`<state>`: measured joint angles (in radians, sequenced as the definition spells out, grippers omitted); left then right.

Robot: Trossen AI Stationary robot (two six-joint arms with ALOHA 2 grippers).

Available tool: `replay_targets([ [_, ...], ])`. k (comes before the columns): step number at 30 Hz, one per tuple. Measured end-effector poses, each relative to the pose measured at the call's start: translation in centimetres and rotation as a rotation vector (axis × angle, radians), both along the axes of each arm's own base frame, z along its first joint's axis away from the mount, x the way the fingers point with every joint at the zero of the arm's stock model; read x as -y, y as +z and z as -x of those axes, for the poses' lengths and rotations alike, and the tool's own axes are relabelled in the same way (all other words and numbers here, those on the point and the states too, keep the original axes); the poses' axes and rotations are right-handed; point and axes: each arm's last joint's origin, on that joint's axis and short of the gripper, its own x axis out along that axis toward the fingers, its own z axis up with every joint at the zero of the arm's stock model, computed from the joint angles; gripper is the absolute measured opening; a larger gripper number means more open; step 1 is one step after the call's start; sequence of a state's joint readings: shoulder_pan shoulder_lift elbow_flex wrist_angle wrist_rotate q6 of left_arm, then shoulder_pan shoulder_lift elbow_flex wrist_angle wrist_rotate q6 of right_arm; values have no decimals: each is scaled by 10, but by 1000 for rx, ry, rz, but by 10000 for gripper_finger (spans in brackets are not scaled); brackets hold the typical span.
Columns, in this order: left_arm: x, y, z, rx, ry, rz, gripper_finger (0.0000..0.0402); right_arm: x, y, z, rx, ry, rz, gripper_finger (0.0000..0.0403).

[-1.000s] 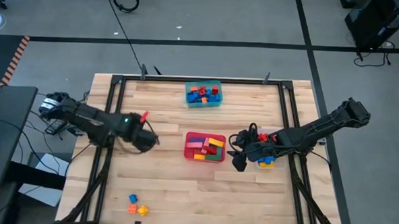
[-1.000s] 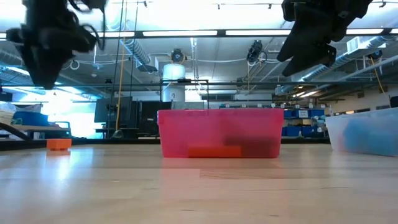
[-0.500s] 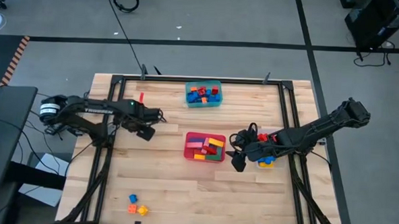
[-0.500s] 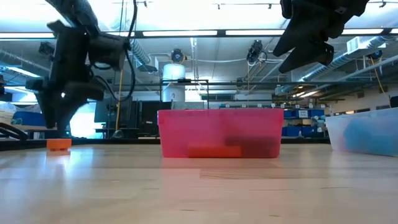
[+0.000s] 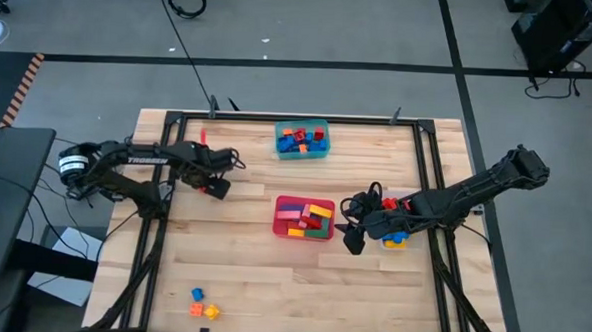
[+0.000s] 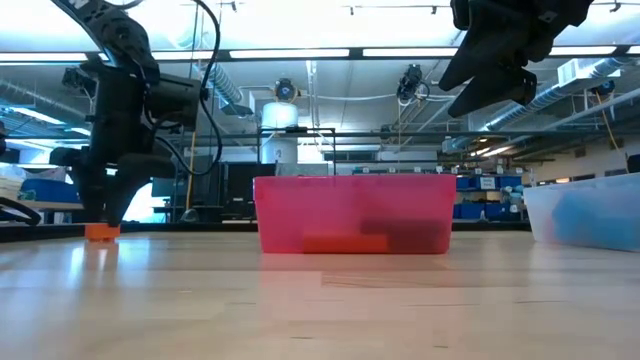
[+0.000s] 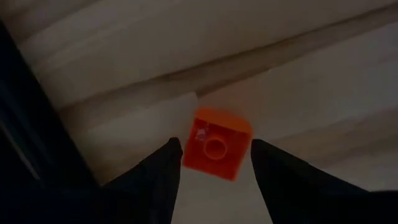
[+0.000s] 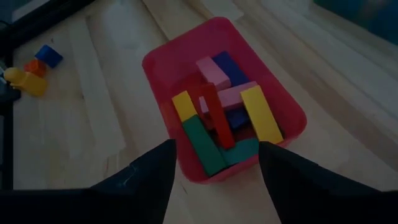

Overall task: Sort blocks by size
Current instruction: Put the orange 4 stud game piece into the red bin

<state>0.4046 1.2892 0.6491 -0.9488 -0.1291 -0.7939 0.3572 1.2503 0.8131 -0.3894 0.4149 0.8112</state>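
Lying on the bare wood near the table's far left corner, a small orange block (image 7: 216, 142) sits between the parted fingers of the left gripper (image 7: 214, 163), not yet gripped. Long bars already fill the red tub (image 5: 279, 225) and small bricks the teal tub (image 5: 281, 149); three blocks (image 5: 203, 304) wait at the near edge. The right gripper (image 8: 214, 165) hovers open and empty beside the red tub.
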Motion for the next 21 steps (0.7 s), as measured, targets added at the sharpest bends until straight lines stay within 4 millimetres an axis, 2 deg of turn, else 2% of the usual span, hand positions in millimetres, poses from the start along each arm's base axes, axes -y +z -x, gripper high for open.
replay_targets([
  [10,-9,-3,-1,14,12,-6,202,0,0,0,0,-1,4,243],
  [21,-11,-21,-8,-83,-44,64,202,0,0,0,0,-1,4,243],
])
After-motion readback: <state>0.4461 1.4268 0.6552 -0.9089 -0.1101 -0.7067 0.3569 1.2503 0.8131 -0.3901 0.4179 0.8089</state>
